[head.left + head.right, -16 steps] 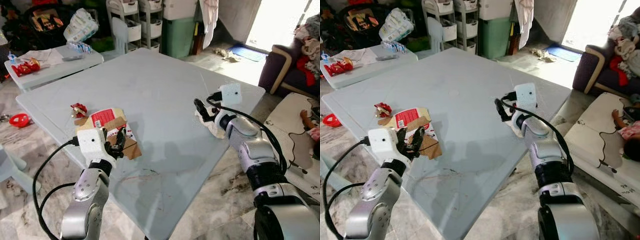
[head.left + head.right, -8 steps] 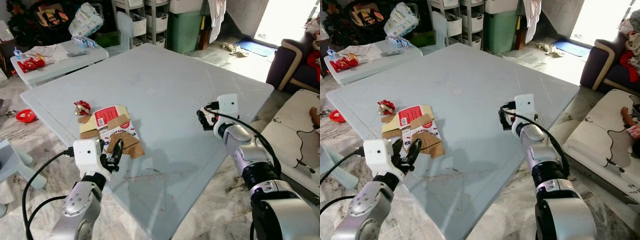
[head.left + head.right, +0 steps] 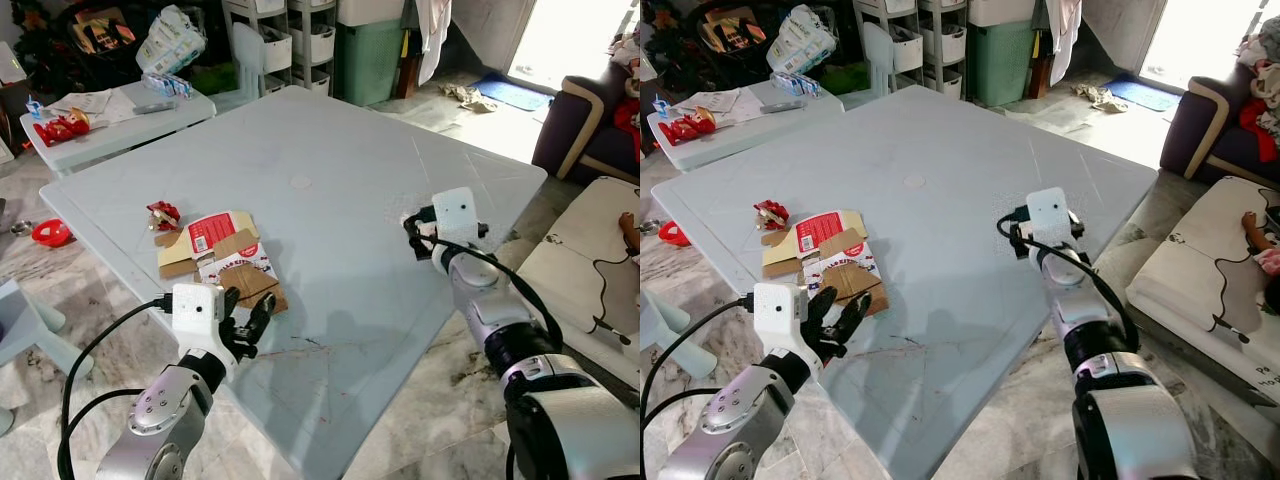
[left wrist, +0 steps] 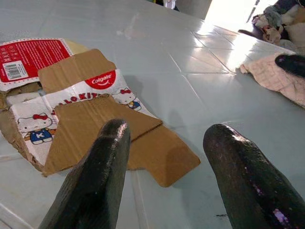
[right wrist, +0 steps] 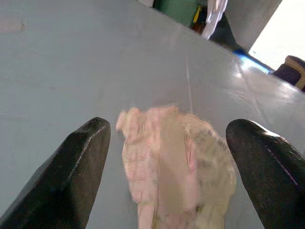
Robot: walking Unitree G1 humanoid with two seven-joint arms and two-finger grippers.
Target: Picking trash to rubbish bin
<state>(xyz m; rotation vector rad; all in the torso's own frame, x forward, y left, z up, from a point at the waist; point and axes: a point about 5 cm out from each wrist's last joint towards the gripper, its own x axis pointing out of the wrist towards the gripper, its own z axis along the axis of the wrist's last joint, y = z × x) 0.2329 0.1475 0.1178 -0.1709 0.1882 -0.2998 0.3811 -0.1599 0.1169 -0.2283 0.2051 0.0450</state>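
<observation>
Flattened cardboard packaging (image 3: 222, 262) with red and white print lies on the pale blue table (image 3: 320, 150) near its left edge. A small red wrapper (image 3: 160, 214) sits just beyond it. My left gripper (image 3: 247, 318) hovers open at the cardboard's near corner, its fingers (image 4: 102, 157) spread just above the torn flap (image 4: 95, 124). At the table's right edge, my right gripper (image 3: 1012, 228) is open and straddles a crumpled beige tissue (image 5: 174, 162). The tissue lies on the table between the two fingertips, and the same tissue (image 4: 274, 76) appears in the left wrist view.
A low white table (image 3: 120, 115) with red items stands at the back left. Drawer shelves and a green bin (image 3: 368, 60) line the back wall. A dark sofa (image 3: 585, 130) and a floor mat with a person's arm (image 3: 628, 228) are on the right.
The head camera has shifted since a second ago. My left gripper has slid right to the cardboard's near corner. My right gripper has turned and settled lower over the tissue.
</observation>
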